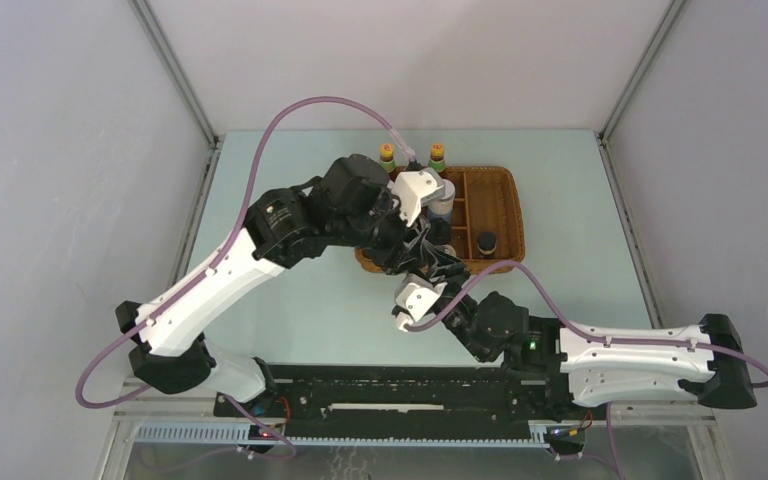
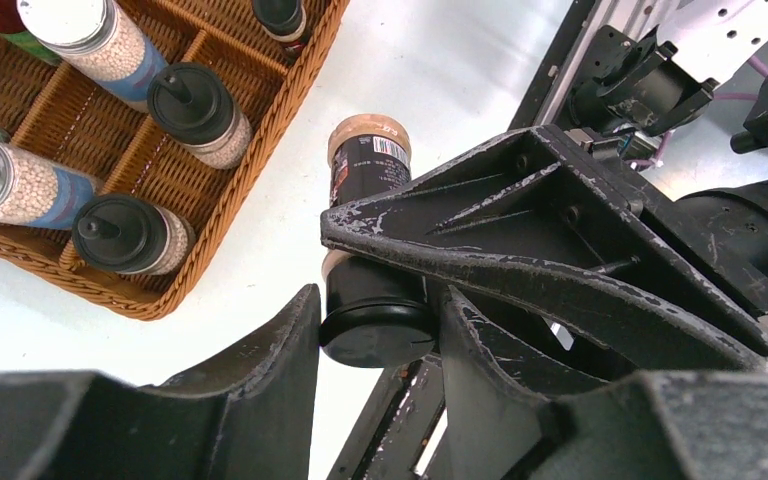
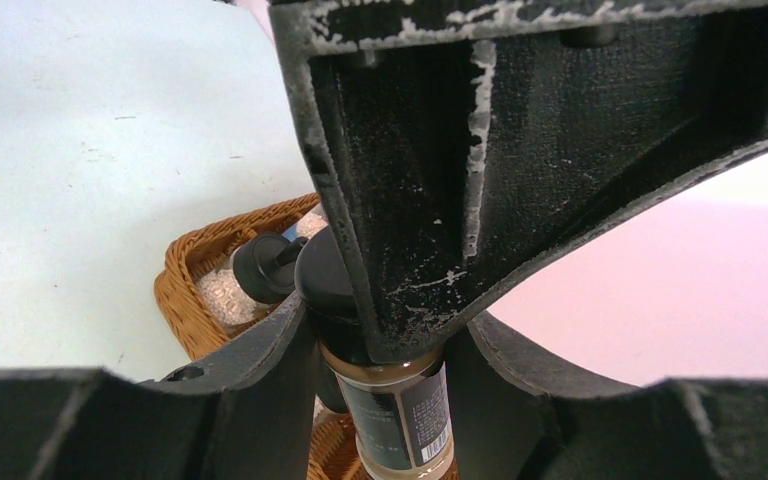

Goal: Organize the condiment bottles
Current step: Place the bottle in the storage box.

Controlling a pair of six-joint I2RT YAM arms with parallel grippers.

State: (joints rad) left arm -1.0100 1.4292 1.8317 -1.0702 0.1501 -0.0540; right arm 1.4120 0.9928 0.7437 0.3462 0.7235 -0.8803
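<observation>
Clamped from two sides on one tiny dark bottle (image 2: 365, 180). Left gripper (image 2: 375, 300) closed on the black-capped end, one finger (image 2: 260, 360) on each flank of the cap. Right gripper (image 3: 385, 320) closed just below the cap, at the shoulder of the same bottle, with one of its fingers (image 2: 520, 230) crossing over the bottle in the left wrist view. No gap visible between either pair of fingers and the bottle.

Bottle outside the wicker tray (image 2: 245, 150), just off its near-left corner, over the pale table (image 1: 330, 310). Amber contents and a dark label with a barcode in the right wrist view. Lifted well clear of the table.

In the tray's left compartments, upright: two black-capped white bottles (image 2: 190, 105) (image 2: 125, 232) along the near-left side, and two silver-topped shakers (image 2: 80, 35) (image 2: 5, 185) with blue bands just behind them. Second small dark bottle (image 1: 486, 243) upright in a compartment toward the tray's right side. Two yellow-capped sauce bottles (image 1: 386, 152) (image 1: 437, 152) upright at the tray's far-left edge; inside or just outside, impossible to tell from above.
</observation>
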